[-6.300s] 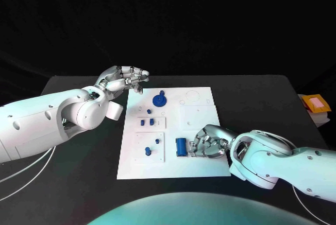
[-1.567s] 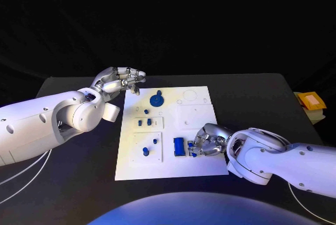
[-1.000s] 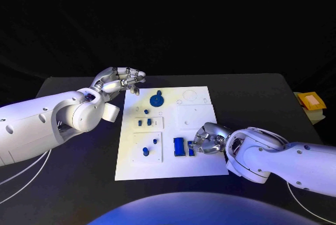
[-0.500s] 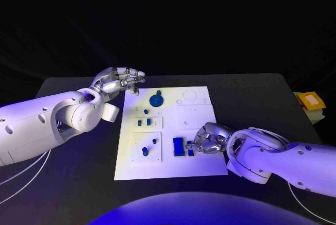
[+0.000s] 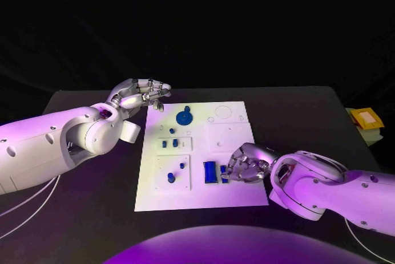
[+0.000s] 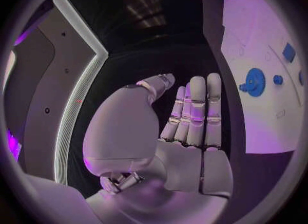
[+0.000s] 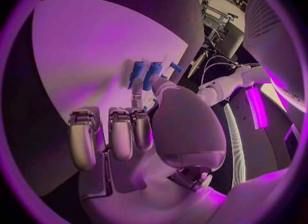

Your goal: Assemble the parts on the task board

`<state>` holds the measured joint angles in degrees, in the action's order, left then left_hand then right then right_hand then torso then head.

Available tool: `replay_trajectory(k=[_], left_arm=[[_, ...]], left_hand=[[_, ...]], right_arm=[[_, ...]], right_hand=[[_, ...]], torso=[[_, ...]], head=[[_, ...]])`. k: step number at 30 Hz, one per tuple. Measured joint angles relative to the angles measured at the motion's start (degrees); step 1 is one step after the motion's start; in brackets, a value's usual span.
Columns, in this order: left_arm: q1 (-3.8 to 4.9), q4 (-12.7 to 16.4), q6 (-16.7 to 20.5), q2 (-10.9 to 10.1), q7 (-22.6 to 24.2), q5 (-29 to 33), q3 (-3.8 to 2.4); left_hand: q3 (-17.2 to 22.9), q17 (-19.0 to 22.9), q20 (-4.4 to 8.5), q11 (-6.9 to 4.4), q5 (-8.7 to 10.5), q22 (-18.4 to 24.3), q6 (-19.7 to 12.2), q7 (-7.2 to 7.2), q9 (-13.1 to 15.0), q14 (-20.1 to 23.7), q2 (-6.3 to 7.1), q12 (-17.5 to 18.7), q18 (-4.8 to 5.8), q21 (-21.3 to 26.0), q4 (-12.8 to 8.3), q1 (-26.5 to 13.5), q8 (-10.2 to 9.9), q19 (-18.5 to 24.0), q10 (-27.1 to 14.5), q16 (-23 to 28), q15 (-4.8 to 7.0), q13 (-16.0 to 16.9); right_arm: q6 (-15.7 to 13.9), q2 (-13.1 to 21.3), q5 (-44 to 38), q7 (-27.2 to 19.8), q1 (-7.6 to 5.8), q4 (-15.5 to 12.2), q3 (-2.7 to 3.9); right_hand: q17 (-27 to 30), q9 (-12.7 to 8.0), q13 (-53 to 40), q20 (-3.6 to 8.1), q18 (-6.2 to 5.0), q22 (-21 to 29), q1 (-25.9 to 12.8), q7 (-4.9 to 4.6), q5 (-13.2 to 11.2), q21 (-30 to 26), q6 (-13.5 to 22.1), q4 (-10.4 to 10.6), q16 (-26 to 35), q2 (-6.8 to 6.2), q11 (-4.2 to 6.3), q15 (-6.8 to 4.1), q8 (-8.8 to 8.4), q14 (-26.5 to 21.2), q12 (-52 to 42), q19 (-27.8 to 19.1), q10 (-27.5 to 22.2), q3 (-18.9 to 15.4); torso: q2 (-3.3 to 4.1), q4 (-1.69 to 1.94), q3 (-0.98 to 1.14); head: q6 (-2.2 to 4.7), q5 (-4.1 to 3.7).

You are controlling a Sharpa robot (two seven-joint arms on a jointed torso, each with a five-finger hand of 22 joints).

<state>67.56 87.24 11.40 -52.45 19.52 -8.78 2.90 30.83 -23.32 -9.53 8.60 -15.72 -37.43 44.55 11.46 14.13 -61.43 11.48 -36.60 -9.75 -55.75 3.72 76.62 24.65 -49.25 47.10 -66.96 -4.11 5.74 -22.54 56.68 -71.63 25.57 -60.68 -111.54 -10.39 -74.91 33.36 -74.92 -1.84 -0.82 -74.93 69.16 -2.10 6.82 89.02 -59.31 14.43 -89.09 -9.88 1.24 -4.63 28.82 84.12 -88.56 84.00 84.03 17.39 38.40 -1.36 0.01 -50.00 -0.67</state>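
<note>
The white task board (image 5: 234,193) lies in the middle of the black table. My right hand (image 5: 245,163) rests on its right side, fingers curled down. Thumb and a finger pinch a small blue part (image 5: 224,174) beside an upright blue block (image 5: 210,171). The right wrist view shows these two blue pieces (image 7: 152,76) at my fingertips on the board (image 7: 96,54). My left hand (image 5: 140,93) hovers off the board's far left corner, holding nothing, its fingers partly curled. A blue gear (image 5: 185,117) (image 6: 254,81) sits at the board's far end.
Small blue pegs (image 5: 170,143) stand in the left-hand recesses of the board, with another peg (image 5: 171,176) nearer me. An orange and yellow object (image 5: 367,119) lies at the table's right edge. Dark bare table (image 5: 313,116) surrounds the board.
My right hand's fingers have shifted slightly around the small blue part beside the block. The left hand has stayed where it was.
</note>
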Motion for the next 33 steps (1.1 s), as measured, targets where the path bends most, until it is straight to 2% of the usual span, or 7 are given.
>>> replay_trajectory(k=[13, 18, 20, 24, 29, 31, 33], left_arm=[[-0.01, 0.01, -0.01, 0.13, 0.09, 0.00, 0.01], [-0.08, -0.22, 0.05, 0.33, 0.44, 0.13, 0.01], [-0.22, -0.77, 0.14, 0.68, 0.77, 0.33, 0.02], [-0.59, -2.53, 0.38, 1.75, 1.58, 1.05, 0.08], [-1.25, -5.82, 1.20, 3.69, 2.82, 2.51, 0.10], [-1.46, -7.10, 1.49, 4.44, 3.34, 3.29, 0.13], [-1.60, -8.68, 1.75, 5.32, 4.03, 4.68, 0.14]], left_hand=[[0.00, 0.00, 0.00, 0.00, 0.00, 0.03, -0.21, -0.21, 0.07, 0.00, 0.00, 0.00, 0.00, 0.00, 0.00, 0.00, 0.00, 0.00, 0.00, 0.00, 0.00, 0.05], [-0.24, 0.00, 0.00, 0.00, 0.00, 0.07, -0.21, -0.21, 0.09, 0.00, 0.00, -0.23, 0.00, 0.00, 0.24, 0.00, 0.21, 0.00, 0.00, 0.00, 0.00, 0.05], [-0.02, 0.00, 0.00, 0.00, 0.00, 0.16, -0.21, -0.21, 0.20, 0.17, 0.00, -0.23, 0.00, 0.23, 0.50, 0.00, 0.21, 0.00, 0.00, 0.00, -0.11, 0.08], [0.00, 0.38, -0.22, 0.00, 0.00, 0.56, -0.21, -0.21, 0.52, 1.49, 0.00, -0.68, 0.00, 1.13, 0.80, 0.00, 0.80, 0.22, 0.00, 0.70, 0.02, 0.15], [0.08, 2.03, 0.00, -0.42, 0.00, 1.87, 0.44, 0.01, 1.03, 3.73, -0.88, -0.84, 0.01, 3.53, 1.67, 0.17, 1.46, 1.49, 0.43, 4.43, 0.20, 0.07], [0.16, 3.12, -0.22, -0.42, 0.57, 2.97, 0.76, -0.04, 1.26, 5.00, -0.90, 0.09, 0.00, 5.35, 2.27, 0.14, 1.87, 2.51, 0.43, 7.02, -0.01, -0.64], [0.02, 4.61, -0.62, -0.82, 1.42, 4.48, 2.05, -0.43, 1.49, 6.48, -1.20, 1.83, 0.01, 7.86, 3.38, -0.16, 2.29, 3.37, 1.36, 10.31, -0.03, -1.64]], right_arm=[[-1.46, -0.83, -3.70, -2.11, -0.06, -0.02, 0.03], [-3.92, -1.04, -0.55, -6.13, -1.03, 2.42, 0.09], [-4.99, -1.50, 3.54, -9.91, -1.79, 4.88, 0.16], [-6.09, -3.17, 14.05, -18.51, -3.41, 11.08, 0.39], [-6.14, -6.44, 29.30, -29.43, -5.02, 20.34, 1.23], [-5.98, -7.75, 34.22, -32.78, -5.31, 23.64, 1.48], [-5.67, -9.09, 39.30, -36.04, -5.50, 26.99, 1.67]], right_hand=[[0.00, 1.18, 0.01, 0.41, 0.00, 0.01, 0.98, 0.49, 0.00, 0.00, -0.90, 0.11, 0.00, 0.23, 0.82, -0.61, 1.88, -0.20, -0.58, 0.00, 0.00, -0.24], [0.00, 0.68, 0.01, 0.40, -0.19, 0.02, 2.52, -1.22, 3.15, -7.80, 3.75, 1.22, 1.80, 1.62, -0.29, -0.01, 0.10, -0.09, 3.33, -0.01, -0.02, 0.27], [0.00, 0.45, 0.01, -0.26, -2.25, 0.02, 4.43, -2.08, 4.06, -15.04, 5.39, 0.62, 4.07, 1.78, -1.18, 0.74, -0.71, -0.11, 7.87, -0.66, -0.34, 0.88], [2.00, 0.38, 0.01, -1.09, -3.55, 0.02, 6.43, -2.95, 4.28, -23.06, 6.86, -0.32, 7.64, 1.85, -1.84, 1.18, -1.30, -0.09, 13.48, -3.20, -3.55, 1.94], [22.52, -0.29, 8.83, -2.40, -7.81, 4.23, 8.12, -4.78, 3.80, -50.91, 9.96, -1.51, 25.25, 0.17, -3.45, 2.73, -3.25, -4.72, 32.57, -12.36, -15.77, 2.01], [33.09, -0.93, 17.03, -2.99, -9.01, 10.07, 8.61, -5.44, 3.06, -62.83, 11.42, -1.91, 36.18, -0.32, -4.23, 3.36, -4.36, -8.48, 42.87, -16.03, -22.17, 2.42], [36.92, -2.05, 21.54, -3.70, -9.00, 13.83, 8.68, -6.30, 2.82, -67.94, 12.95, -1.73, 42.85, -0.40, -5.03, 4.14, -5.79, -10.75, 47.73, -17.49, -25.16, 3.21]], torso=[[-0.06, 0.08, -0.09], [-0.31, 0.05, -0.24], [-0.55, 0.01, -0.35], [-1.29, -0.07, -0.63], [-2.24, -0.18, -0.90], [-2.60, -0.23, -0.94], [-2.93, -0.24, -0.97]], head=[[0.00, -0.07], [0.89, -0.05], [1.45, -0.13], [2.75, -0.18], [6.30, -0.29], [7.77, -0.15], [8.65, -0.08]])
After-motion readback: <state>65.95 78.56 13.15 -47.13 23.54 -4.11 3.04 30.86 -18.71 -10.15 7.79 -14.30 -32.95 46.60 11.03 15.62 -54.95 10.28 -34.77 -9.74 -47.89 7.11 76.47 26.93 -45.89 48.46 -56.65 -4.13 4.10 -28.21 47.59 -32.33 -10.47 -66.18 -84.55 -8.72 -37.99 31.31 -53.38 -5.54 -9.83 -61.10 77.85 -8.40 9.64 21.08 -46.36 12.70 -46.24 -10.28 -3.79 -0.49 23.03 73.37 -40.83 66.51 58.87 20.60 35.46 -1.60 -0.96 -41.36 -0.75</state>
